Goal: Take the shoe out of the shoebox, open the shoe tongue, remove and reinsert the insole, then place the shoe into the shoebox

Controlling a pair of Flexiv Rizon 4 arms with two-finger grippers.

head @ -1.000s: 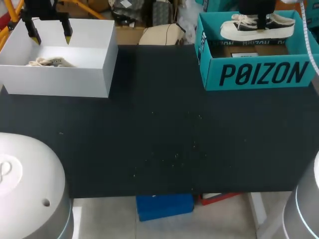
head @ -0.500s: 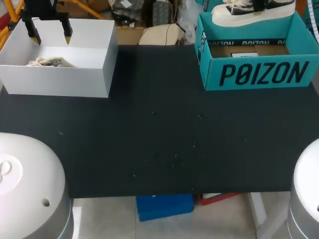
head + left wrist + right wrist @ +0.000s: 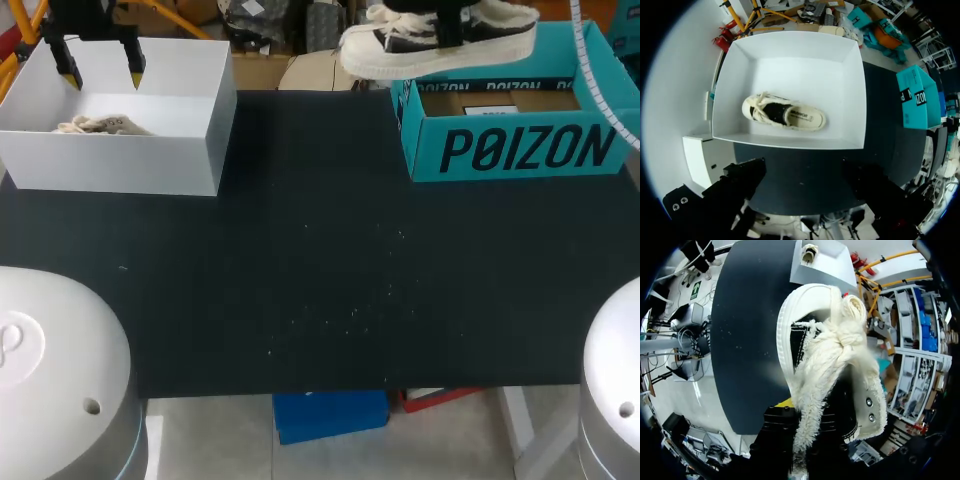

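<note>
A black and cream sneaker [image 3: 430, 42] hangs in the air over the left rim of the teal shoebox [image 3: 520, 150], toe pointing left. My right gripper [image 3: 452, 18] is shut on its upper from above. In the right wrist view the sneaker [image 3: 825, 360] with its fluffy laces fills the space ahead of the right gripper [image 3: 805, 432], and one yellow fingertip [image 3: 785, 402] shows beside the sole. My left gripper [image 3: 103, 72] stands open above the white box [image 3: 120, 165]. A second sneaker [image 3: 785, 114] lies in the white box [image 3: 850, 90], ahead of the left gripper [image 3: 810, 187].
The black table top [image 3: 320, 270] stretches between the white box at the back left and the teal shoebox at the back right. A card or paper [image 3: 490, 108] lies on the shoebox floor.
My right arm has lifted the sneaker out of the teal shoebox and carried it leftwards past the box's left rim. The left arm has stayed still.
</note>
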